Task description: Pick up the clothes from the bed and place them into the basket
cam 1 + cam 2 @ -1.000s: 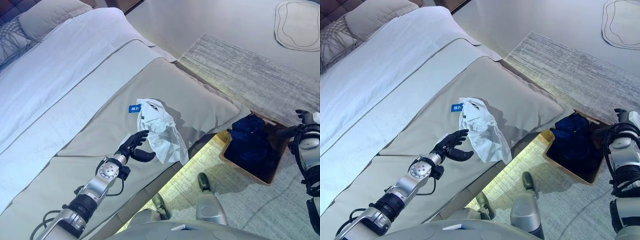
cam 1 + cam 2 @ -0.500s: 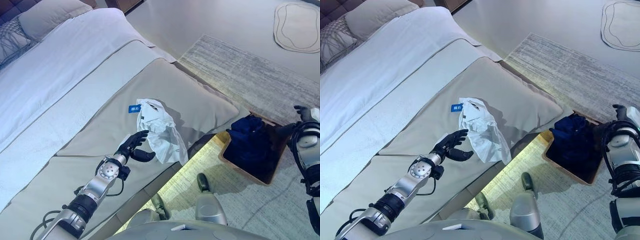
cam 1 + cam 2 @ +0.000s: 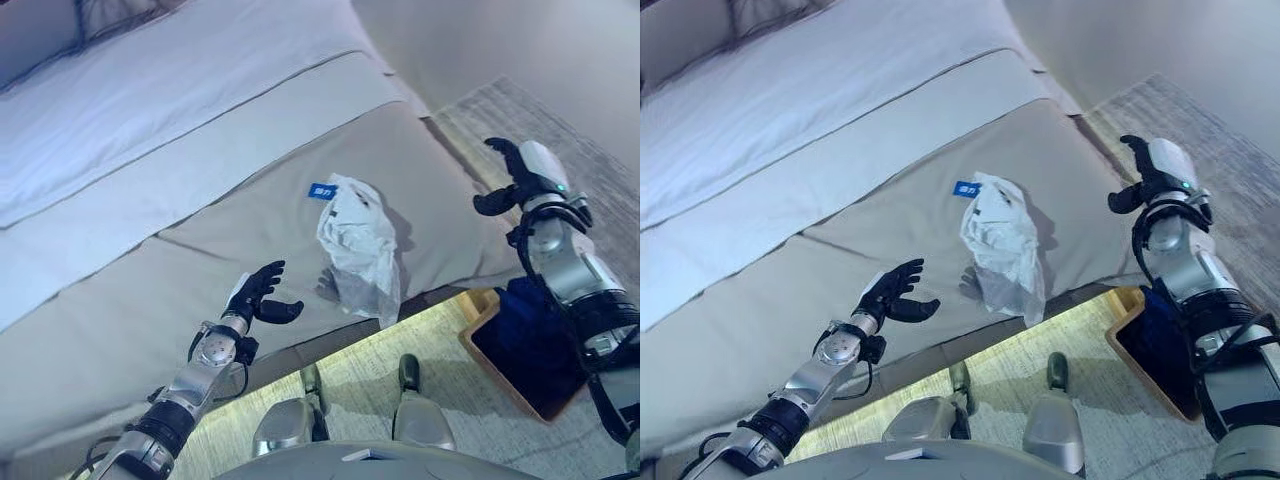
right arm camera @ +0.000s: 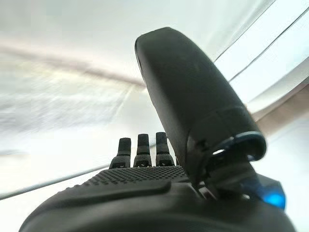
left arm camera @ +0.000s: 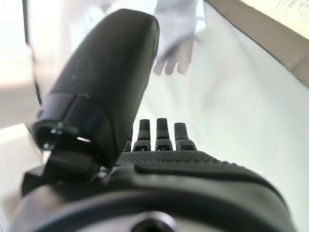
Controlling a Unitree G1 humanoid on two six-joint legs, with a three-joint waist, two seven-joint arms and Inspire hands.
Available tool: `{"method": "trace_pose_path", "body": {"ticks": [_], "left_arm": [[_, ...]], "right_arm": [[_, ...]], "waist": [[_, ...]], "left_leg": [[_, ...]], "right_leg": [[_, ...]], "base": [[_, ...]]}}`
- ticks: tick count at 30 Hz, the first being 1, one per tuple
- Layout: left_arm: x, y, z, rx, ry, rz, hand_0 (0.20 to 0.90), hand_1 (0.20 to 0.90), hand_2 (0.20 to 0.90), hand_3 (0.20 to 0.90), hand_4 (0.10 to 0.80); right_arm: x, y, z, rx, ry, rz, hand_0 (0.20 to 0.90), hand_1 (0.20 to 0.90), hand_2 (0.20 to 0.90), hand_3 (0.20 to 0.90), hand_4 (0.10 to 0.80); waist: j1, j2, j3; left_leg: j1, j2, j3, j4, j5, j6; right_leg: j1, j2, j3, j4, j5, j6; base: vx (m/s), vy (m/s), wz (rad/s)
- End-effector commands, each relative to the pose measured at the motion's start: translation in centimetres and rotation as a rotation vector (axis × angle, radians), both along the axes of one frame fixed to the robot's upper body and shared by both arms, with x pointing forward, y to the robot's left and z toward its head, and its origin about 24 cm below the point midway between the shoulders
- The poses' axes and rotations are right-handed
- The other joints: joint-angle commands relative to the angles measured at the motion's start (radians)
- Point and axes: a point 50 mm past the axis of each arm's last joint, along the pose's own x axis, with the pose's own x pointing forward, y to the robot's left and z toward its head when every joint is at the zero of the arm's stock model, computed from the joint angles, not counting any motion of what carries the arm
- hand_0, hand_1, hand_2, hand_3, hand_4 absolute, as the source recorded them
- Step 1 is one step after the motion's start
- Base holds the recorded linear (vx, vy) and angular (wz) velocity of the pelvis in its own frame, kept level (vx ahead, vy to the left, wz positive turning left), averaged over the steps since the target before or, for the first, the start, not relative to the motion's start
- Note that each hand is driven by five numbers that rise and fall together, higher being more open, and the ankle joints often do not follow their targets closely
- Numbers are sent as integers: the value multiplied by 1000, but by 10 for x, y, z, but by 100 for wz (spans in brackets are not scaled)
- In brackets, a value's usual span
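A crumpled white garment (image 3: 358, 243) of thin, creased cloth lies in a long heap on the smooth beige bed cover (image 3: 130, 310), with a small blue rectangular tag (image 3: 322, 190) at its 11 o'clock end and its lower end drooping over the bed's edge. Beyond the cover, toward 11 o'clock, the bed shows a band of pale sheet and a white, softly rumpled duvet (image 3: 170, 90). At about 4 o'clock from the garment, on the floor past the bed's corner, stands a rectangular wooden-rimmed basket (image 3: 478, 343) holding dark navy clothes (image 3: 535, 325); it rests on a pale woven rug (image 3: 1080, 345) with a fine streaked texture.

The dark left hand (image 3: 256, 297) hovers above the beige cover at about 8 o'clock from the white garment, near it but apart; its fingers are spread and only lightly bent, thumb set out to the side, holding nothing. The dark right hand (image 3: 511, 176), with a white cover on its back, is raised at 3 o'clock from the garment, above the bed's corner; its fingers are loosely extended and empty.
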Motion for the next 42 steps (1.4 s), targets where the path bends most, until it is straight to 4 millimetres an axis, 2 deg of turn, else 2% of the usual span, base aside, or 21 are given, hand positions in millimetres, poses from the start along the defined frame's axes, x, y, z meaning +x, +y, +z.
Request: {"method": "trace_pose_path", "body": {"ticks": [1,5,9,13,22,29,30,31,32,36,42], "left_arm": [[20,22,37,40,-187,32,900,900,900,900,800],[20,27,40,40,-194,31,900,900,900,900,800],[19,26,45,37,-237,5,900,900,900,900,800],[23,26,49,54,-274,7,900,900,900,900,800],[35,17,60,50,-331,-10,900,900,900,900,800],[32,10,63,19,-346,-36,900,900,900,900,800],[32,8,63,18,-345,-42,900,900,900,900,800],[32,7,63,16,-346,-47,900,900,900,900,800],[32,7,63,15,-347,-49,900,900,900,900,800],[32,7,67,9,-364,-55,900,900,900,900,800],[32,10,70,17,-375,-34,900,900,900,900,800]], "right_arm": [[30,35,54,-31,-148,117,900,900,900,900,800],[38,41,44,-22,-96,107,900,900,900,900,800],[43,39,37,-24,-45,49,900,900,900,900,800],[48,35,33,-37,7,-4,900,900,900,900,800],[49,1,25,-134,173,-181,900,900,900,900,800],[39,-23,20,-258,340,-287,900,900,900,900,800],[37,-25,18,-263,350,-294,851,851,851,842,742],[37,-25,17,-270,352,-293,455,455,455,381,281],[37,-25,17,-275,350,-291,300,300,300,200,100],[39,-25,21,-260,280,-297,300,300,300,200,100],[44,-13,35,-226,117,-259,300,300,300,200,100]], "waist": [[49,-73,0],[101,-68,33],[147,-56,84],[179,-49,123],[218,-19,225],[229,0,225],[231,2,225],[232,4,225],[232,5,225],[230,4,225],[215,-18,225]], "left_leg": [[15,-61,-55,18,-103,-8],[-24,-66,-82,14,-83,-10],[-65,-70,-107,13,-61,-12],[-104,-73,-134,12,-41,-11],[-169,-102,-168,44,-32,9],[-263,-124,-175,115,-46,23],[-274,-126,-176,125,-48,25],[-281,-129,-177,130,-48,27],[-281,-130,-178,130,-49,27],[-273,-132,-176,119,-50,30],[-248,-128,-163,125,-66,34]], "right_leg": [[-21,-12,-47,82,-64,-41],[-35,-24,-104,106,-75,-46],[-58,-36,-153,128,-79,-50],[-88,-40,-175,149,-80,-48],[-154,-58,-197,208,-84,-41],[-243,-78,-195,253,-82,-37],[-250,-80,-194,255,-81,-37],[-253,-82,-193,255,-79,-36],[-253,-82,-193,254,-78,-36],[-245,-81,-184,235,-68,-28],[-226,-76,-168,222,-61,-21]], "base": [[-44,0,48],[-40,-21,50],[-39,-26,41],[-36,-17,32],[-1,-1,12],[4,14,2],[0,0,0],[23,17,4],[26,18,5],[10,5,2],[-13,9,-3]]}}
